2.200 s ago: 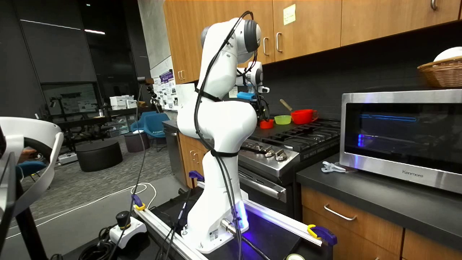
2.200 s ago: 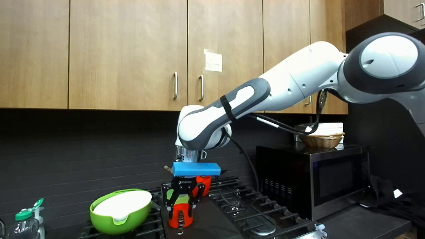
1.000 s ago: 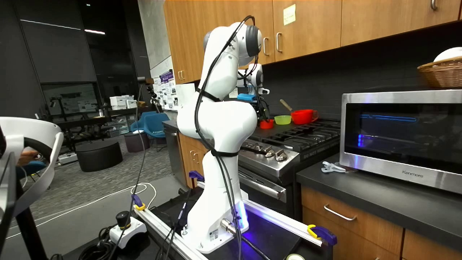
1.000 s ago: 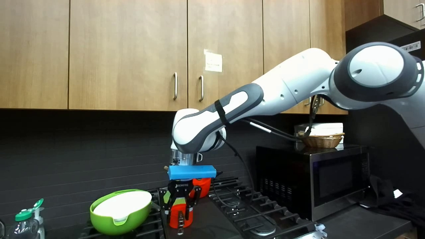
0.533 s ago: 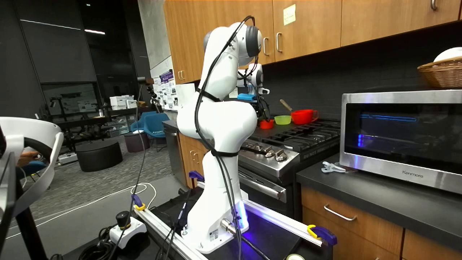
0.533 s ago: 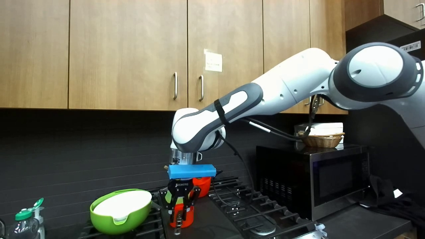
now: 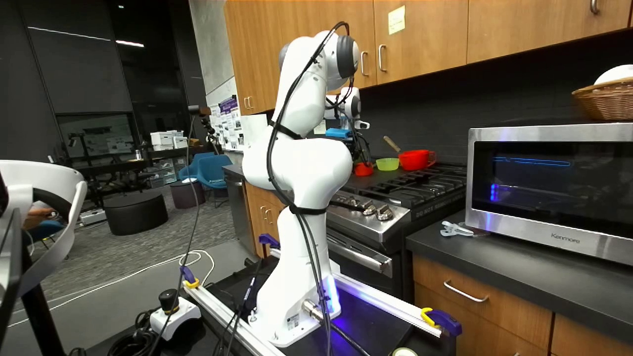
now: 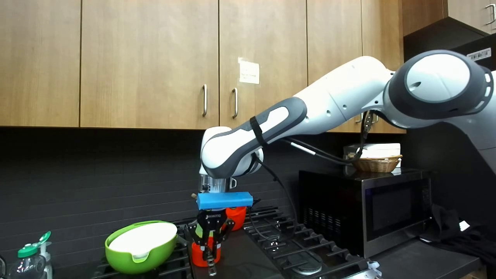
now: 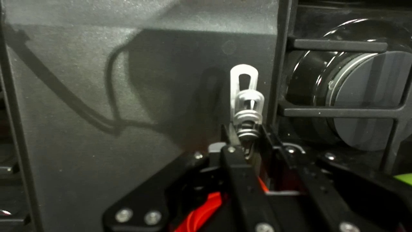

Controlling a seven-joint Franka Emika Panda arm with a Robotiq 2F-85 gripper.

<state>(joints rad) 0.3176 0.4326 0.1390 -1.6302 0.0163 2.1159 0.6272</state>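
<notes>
We saw the gripper (image 9: 246,132) closed on a metal utensil (image 9: 248,106), its fingertips on either side of the shaft and the slotted end jutting out past them above the dark center plate (image 9: 70,174) of the stove (image 7: 353,220). In an exterior view the utensil showed in front of a small red cup (image 8: 197,256), which stood on that plate just behind the fingers; whether the hidden part of the utensil sat inside the cup, we could not tell. Close by, a light green cup (image 7: 387,164) showed between the red cup and a larger red pot (image 7: 414,159), with a wooden handle (image 7: 392,144) slanting up behind. On the stove beside the plate we found a green bowl (image 8: 128,261) with a white interior, and near it a clear bottle (image 8: 29,266) with a green cap. A microwave (image 7: 549,183) stood on the counter (image 7: 494,257), with a wicker basket (image 7: 604,101) on top.
</notes>
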